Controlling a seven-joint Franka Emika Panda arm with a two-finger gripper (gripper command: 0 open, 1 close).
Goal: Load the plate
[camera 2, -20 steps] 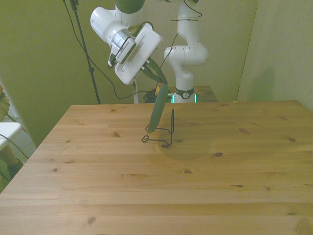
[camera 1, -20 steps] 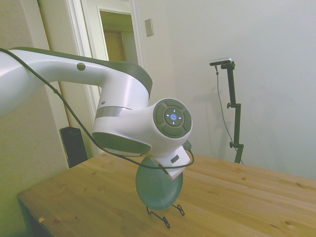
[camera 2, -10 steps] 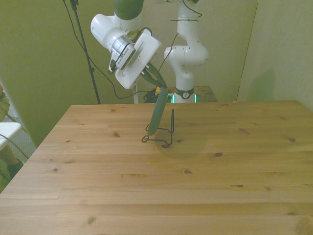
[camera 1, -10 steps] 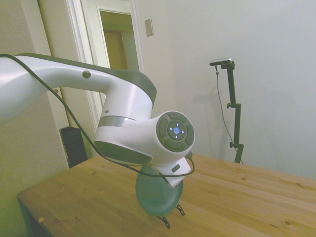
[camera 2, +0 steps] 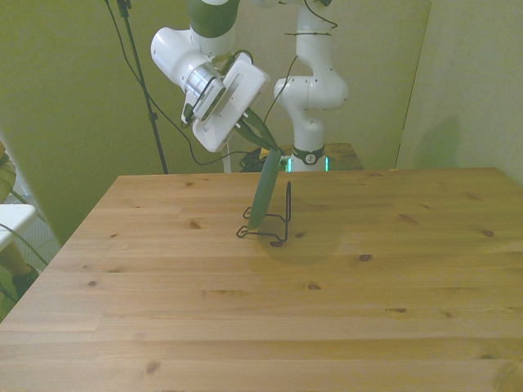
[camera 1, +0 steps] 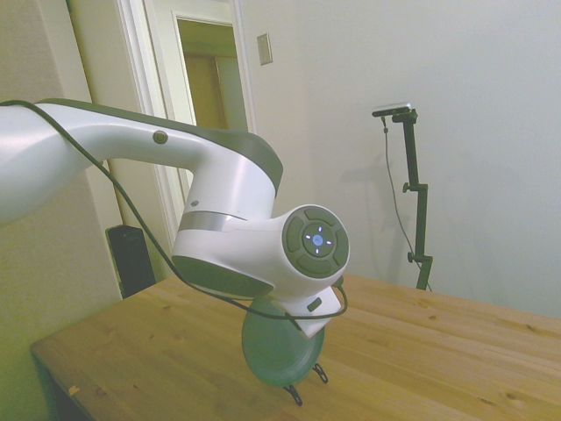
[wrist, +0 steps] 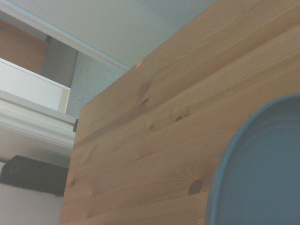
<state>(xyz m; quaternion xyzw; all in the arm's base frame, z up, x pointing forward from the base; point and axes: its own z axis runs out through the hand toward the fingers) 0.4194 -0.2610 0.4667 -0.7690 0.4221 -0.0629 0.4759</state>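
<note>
- Nearly done, by the look of it: plate [camera 2: 263, 189] standing on its edge in the black wire stand [camera 2: 272, 225], tilted, top leaning toward the back post of the stand.
- Bottom rim of the plate down low between the wires, seen in the side view [camera 1: 273, 351]. Cannot tell if fully settled or just touching.
- End effector [camera 2: 260, 136] up at the top rim of the plate, dark fingers on either side of it. Seems clenched on the plate, not let go.
- Left to do, as a guess: set the plate all the way down, let go, pull away without tipping it.
- Plate and stand near the middle of the table [camera 2: 245, 327], closer to the far edge than the near edge.
- From the wrist view, only a curved slice of the blue-green plate [wrist: 262, 178] over bare wood planks.
- Around it: a door frame [camera 1: 149, 96] and a dark box [camera 1: 130, 259] on the floor past the table's edge. The white robot arm's own base behind the far edge of the table.
- Nothing on the table in the way. Only risk, as a guess: the thin stand sliding or the plate tipping when let go.
</note>
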